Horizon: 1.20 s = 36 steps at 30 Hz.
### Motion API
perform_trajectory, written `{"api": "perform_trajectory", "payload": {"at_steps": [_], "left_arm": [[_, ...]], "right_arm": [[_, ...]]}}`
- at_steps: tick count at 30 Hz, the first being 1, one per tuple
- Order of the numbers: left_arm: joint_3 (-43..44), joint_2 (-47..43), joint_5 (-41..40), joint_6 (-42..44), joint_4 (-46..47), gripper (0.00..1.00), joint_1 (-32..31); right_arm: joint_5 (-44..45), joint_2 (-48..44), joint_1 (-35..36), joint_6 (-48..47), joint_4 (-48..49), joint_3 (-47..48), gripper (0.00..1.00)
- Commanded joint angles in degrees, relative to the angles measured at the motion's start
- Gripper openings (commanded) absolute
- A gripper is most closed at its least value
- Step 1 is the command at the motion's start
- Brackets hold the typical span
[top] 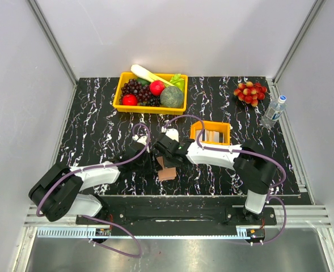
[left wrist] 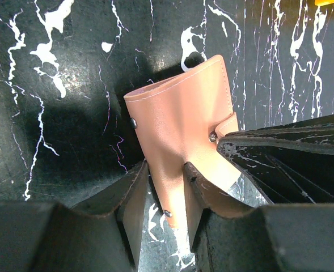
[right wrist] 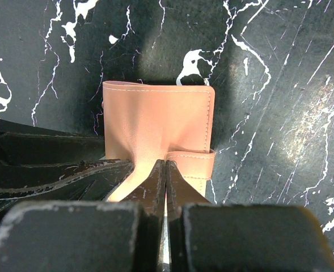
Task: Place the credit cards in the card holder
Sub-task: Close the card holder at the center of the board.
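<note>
Two robot arms meet over a small tan-pink card holder (left wrist: 178,113) lying on a black, white-veined table (top: 93,119), near the front edge and just in front of the orange tray (top: 215,124). The holder is folded shut. Its smooth leather-like cover shows a line of pale stitching along the edge, and a rounded snap tab (right wrist: 192,161) wraps over one side. Small metal studs (left wrist: 134,122) dot the cover, which carries no legible stamp or lettering in either wrist view.

The left gripper (left wrist: 165,170) is clamped on the near part of the card holder, one dark finger pressed against each side, and the cover narrows where they pinch it. The right gripper (right wrist: 165,164) has its two fingers pressed flat together. Their tips sit at the cover just beside the snap tab; whether any leather is caught between them cannot be told.

The credit cards (top: 213,136), pale and thin, stand on edge inside the orange tray, apart from the holder. Any print on them is too small to read.

At the back of the table sit a yellow bin (top: 119,97) of mixed fruit and vegetables, a loose bunch of red and yellow fruit (top: 250,93), and a clear water bottle (top: 274,111) whose label is too small to make out.
</note>
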Motion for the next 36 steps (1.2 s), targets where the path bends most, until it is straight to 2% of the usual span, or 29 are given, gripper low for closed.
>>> {"api": "perform_trajectory", "payload": {"at_steps": [1,18,26,30,36], "left_arm": [[0.3,0.8,0.7,0.6,0.0,0.35,0.0],[0.1,0.7,1.1,0.6,0.2,0.34,0.1],[0.0,0.4,1.1,0.5,0.1,0.33,0.0],[0.1,0.5,1.0,0.4,0.2,0.33,0.0],[0.3,0.5,0.6,0.4,-0.1,0.33,0.1]], "right_arm": [[0.1,1.2,0.4,0.1,1.6,0.4,0.0],[3.9,4.2,0.1,0.5,-1.3,0.1,0.0],[4.0,3.7,0.1,2.0,-0.7,-3.5,0.0],[3.2,2.7,0.3,2.1,1.3,-4.4,0.0],[4.5,-3.9,-0.1,1.5,2.5,-4.8,0.0]]}}
